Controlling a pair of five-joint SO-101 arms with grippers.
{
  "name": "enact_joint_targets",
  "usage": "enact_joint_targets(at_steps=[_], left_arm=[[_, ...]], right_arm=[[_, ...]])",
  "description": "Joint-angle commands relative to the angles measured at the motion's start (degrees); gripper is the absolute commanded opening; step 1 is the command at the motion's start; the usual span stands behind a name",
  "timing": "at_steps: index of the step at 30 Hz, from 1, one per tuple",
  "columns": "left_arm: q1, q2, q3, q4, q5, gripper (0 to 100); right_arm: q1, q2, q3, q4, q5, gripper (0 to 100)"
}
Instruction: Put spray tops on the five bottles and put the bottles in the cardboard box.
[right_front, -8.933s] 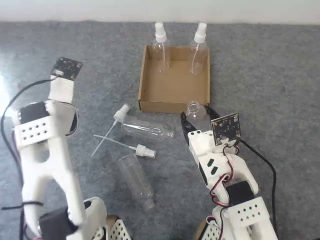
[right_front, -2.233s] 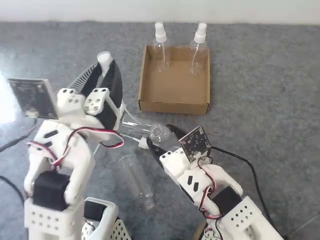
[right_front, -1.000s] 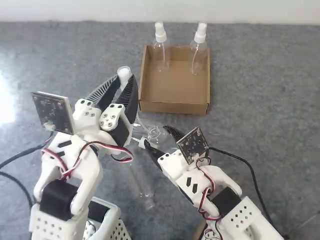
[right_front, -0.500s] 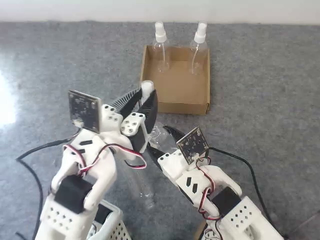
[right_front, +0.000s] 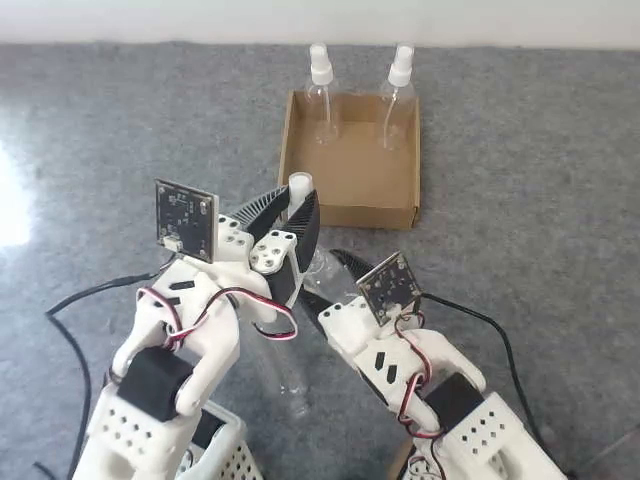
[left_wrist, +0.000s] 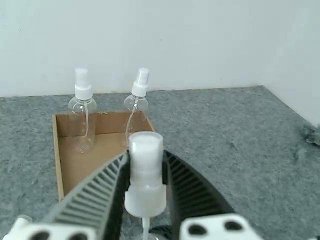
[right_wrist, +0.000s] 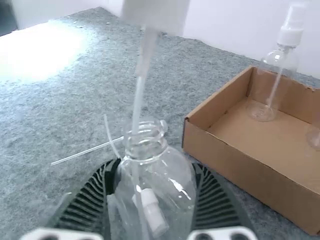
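- Left jaws were clamped on the spray top (right_front: 300, 186), its thin tube reaching the bottle's mouth; it looked light and rigid, best held by the collar.
- Right jaws gripped the open bottle (right_wrist: 150, 175) upright by its body; it was probably slippery.
- Cardboard box (right_front: 345, 213) held two capped bottles (right_front: 320, 85).
- Grey speckled surface (right_front: 530, 200); white wall (right_front: 200, 20).

White arms (right_front: 200, 345), black servos (right_front: 150, 380), red cables (right_front: 405, 352)
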Motion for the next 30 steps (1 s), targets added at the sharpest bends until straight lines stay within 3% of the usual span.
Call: enact_joint_targets(at_steps=[1, 19, 30], left_arm=[[0.4, -0.9, 0.3, -1.4, -0.7, 1], [0.4, -0.9, 5.1, -3.6, -2.7, 1], [1.9, -0.7, 6.9, -5.2, -4.7, 1]], right_arm=[[1.5, -1.6, -1.1, -1.5, -0.7, 0.6], [2.0, -1.7, -1.3, -1.5, -0.4, 0.6], [4.6, -17.7, -0.4, 6.4, -0.4, 0.6]])
